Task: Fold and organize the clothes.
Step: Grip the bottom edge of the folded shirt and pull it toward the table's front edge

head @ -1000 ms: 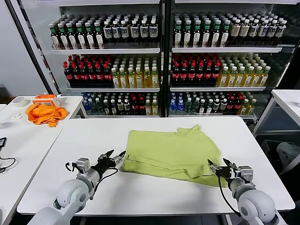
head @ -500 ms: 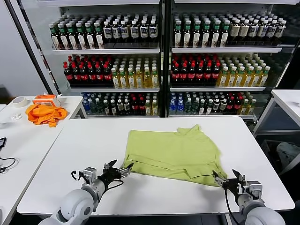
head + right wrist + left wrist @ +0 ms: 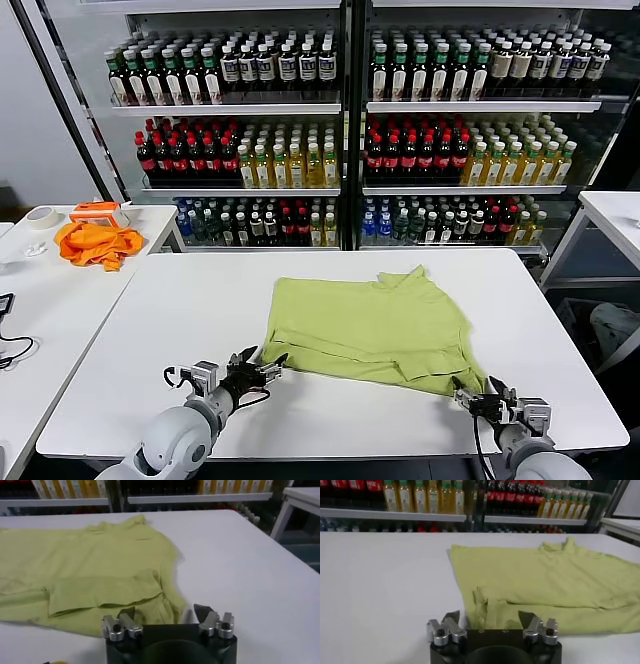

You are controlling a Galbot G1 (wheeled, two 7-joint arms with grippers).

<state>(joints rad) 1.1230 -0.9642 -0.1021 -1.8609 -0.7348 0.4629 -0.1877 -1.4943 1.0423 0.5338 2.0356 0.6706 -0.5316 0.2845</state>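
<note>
The light yellow-green polo shirt (image 3: 370, 325) lies flat on the white table (image 3: 190, 300), collar at the far side, with its sides folded in. My left gripper (image 3: 262, 368) is open at the shirt's near left corner. In the left wrist view (image 3: 490, 617) that corner of the shirt (image 3: 545, 580) lies between the spread fingers. My right gripper (image 3: 478, 400) is open at the near right corner. In the right wrist view (image 3: 165, 611) the edge of the shirt (image 3: 90, 565) lies between its fingers. Neither gripper holds the fabric.
A bright orange cloth (image 3: 97, 243), an orange box (image 3: 98, 211) and a tape roll (image 3: 41, 216) lie on a side table at the left. Drink coolers full of bottles (image 3: 340, 130) stand behind. Another white table (image 3: 615, 215) is at the right.
Both grippers have drawn back toward the table's front edge and sit lower in the head view. The shirt has hardly moved.
</note>
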